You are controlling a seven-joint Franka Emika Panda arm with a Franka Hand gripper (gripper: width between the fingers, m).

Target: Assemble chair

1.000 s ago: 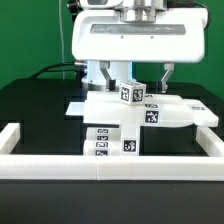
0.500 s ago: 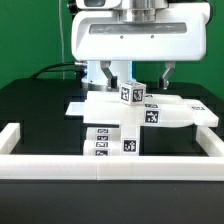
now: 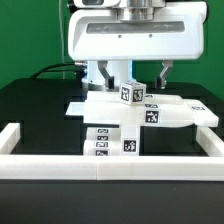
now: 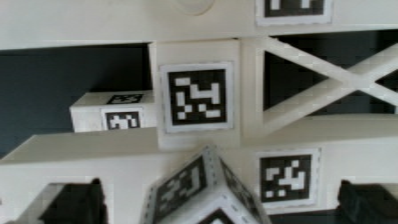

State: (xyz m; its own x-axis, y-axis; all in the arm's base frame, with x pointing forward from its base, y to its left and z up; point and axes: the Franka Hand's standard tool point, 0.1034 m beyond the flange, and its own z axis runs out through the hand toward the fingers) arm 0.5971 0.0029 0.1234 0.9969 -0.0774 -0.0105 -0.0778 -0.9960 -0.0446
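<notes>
The gripper (image 3: 138, 84) hangs low over the middle of the table with its two dark fingers (image 3: 111, 74) spread wide apart and clamped on nothing that I can see. A small tagged cube (image 3: 132, 94) sits in the gap below them. The chair parts (image 3: 105, 108) lie clustered mid-table: a flat white slab with the cube on it, and a tagged bar (image 3: 129, 138) reaching toward the front. Beside that bar, on the exterior view's left, lies the marker board (image 3: 100, 141) with its column of tags. The black table (image 3: 35, 105) is fenced by a white border rail (image 3: 100, 166) across the front and up both sides. A green wall (image 3: 30, 35) stands behind, and a black cable (image 3: 55, 68) trails past the arm's base. Only the wrist view gives me the close detail: a large tag (image 4: 199, 97) on an upright block, a smaller tagged block (image 4: 112, 112) beside it, and a cross-braced piece (image 4: 331, 80). I can make out the fingers there, dark in the bottom corners.
</notes>
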